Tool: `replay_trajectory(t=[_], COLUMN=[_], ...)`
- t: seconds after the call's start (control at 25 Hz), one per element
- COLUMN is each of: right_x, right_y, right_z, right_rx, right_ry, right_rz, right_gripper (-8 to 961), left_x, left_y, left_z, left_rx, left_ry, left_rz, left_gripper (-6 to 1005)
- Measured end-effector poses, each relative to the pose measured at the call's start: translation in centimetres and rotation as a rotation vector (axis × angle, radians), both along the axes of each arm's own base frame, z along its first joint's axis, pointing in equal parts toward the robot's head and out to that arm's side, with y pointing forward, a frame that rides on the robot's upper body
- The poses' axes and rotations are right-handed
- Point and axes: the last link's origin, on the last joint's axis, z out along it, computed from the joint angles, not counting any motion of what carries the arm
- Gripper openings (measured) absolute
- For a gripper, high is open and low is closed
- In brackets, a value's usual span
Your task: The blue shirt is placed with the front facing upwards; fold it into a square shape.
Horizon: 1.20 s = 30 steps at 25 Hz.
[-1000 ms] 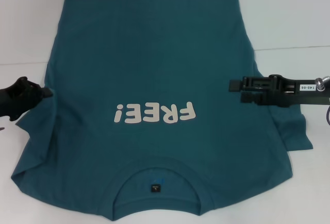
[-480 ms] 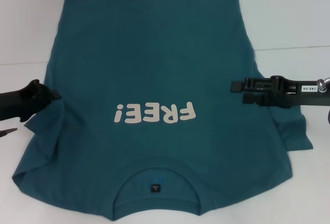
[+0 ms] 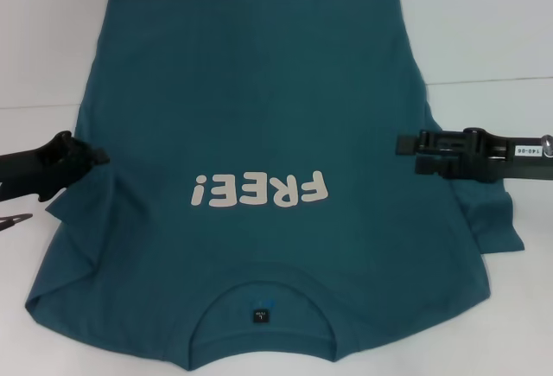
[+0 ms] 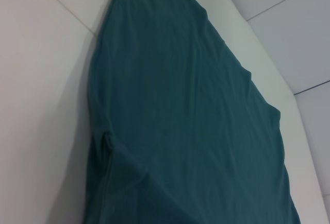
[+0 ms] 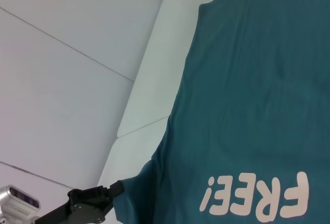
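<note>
The left end effector (image 3: 86,156) sat at the left side of the blue shirt (image 3: 259,117), its dark fingertips pinched shut on the fabric where the left sleeve meets the body; the cloth there was drawn up into a raised fold, with creases running down toward the near left corner of the garment. The right wrist view showed the same end effector (image 5: 116,187) with its tip against the shirt's edge. The right end effector (image 3: 406,153) lay level over the shirt's right side, beside the right sleeve, its tips pointing inward; it was open, but whether it touched the cloth could not be told.

The shirt lay spread front up across the middle of the white worktop (image 3: 484,30), its collar (image 3: 259,289) and small dark neck label (image 3: 259,315) toward the near edge, its hem toward the far edge. Cream "FREE!" lettering (image 3: 259,191) crossed the chest between the two end effectors.
</note>
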Motion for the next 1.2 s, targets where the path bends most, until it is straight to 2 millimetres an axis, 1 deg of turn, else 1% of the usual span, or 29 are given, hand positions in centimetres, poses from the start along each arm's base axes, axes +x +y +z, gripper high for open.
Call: replay_trajectory(t=[0.28,0.52,0.88,1.04,1.08,1.2], right_x=[0.3,0.5,0.8,0.8,0.8,0.8], right_y=[-0.3,-0.7,-0.8,-0.7,-0.7,-0.7], right_z=[-0.1,-0.2,0.2,0.3,0.3,0.2], right_rx=[0.008,0.02,0.044,0.049,0.05,0.049], right_ry=[0.002,0.018,0.032,0.031,0.03,0.031], right_rz=[0.006,0.015,0.004,0.003,0.003,0.0], right_gripper=[791,790,787,786,786,786], left_x=[-0.4,0.0,1.7,2.3,2.8,3.6], left_y=[-0.2,0.1,1.2,1.4,1.6,1.8], left_z=[0.1,0.3,-0.6,-0.5,-0.3,-0.3], left_rx=[0.003,0.006,-0.043,-0.052,-0.056,-0.07], left_ry=[-0.002,-0.009,0.14,0.188,0.221,0.258], left_rz=[0.014,0.013,-0.06,-0.098,-0.13,-0.171], left_gripper=[30,29,26,24,24,40])
